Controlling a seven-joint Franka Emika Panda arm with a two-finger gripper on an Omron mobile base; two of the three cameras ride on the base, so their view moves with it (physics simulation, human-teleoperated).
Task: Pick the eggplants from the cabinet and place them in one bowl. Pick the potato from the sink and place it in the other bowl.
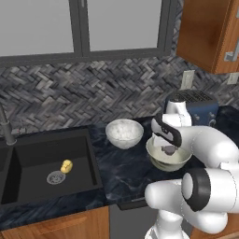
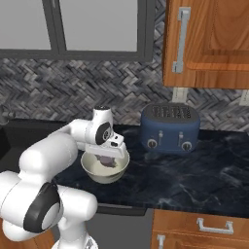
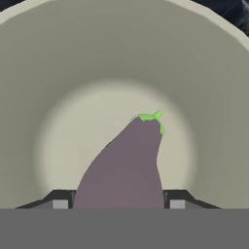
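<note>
— Where's the arm right now?

— Over the dark marbled counter (image 2: pixel 194 175), bent down into the pale greenish-cream round bowl (image 1: pixel 179 162). The two-finger gripper (image 3: pixel 118 203) is pinching a dark purplish-grey eggplant with a little green stem (image 3: pixel 127 165); the vegetable sits squeezed between the two dark finger tips (image 3: pixel 59 200), one on each side. From the hand's camera the stem end points toward the bowl's bottom. I can't tell whether it touches the bottom.

— Can you see the eggplant from the sides?

— Yes, a small purplish lump inside the cream bowl's rim, under the wrist, in both base views.

— And the other bowl?

— There's a second round bowl (image 1: pixel 124 133) just beside the cream one, nearer the black sink (image 1: pixel 28 170). It looks pale and speckled white from here, not dark.

— The potato?

— The small yellow-tan knobbly potato (image 1: pixel 66 166) lies on the floor of the sink basin, right next to the round steel drain (image 1: pixel 55 177).

— What about the cabinet?

— The warm brown wooden wall cabinet (image 2: pixel 219 44) hangs above and to the right, its door with the long silver bar handle (image 2: pixel 180 40). Below it, on the counter against the herringbone tile wall, stands a navy-blue toaster (image 2: pixel 170 129), well apart from the cream bowl.
</note>
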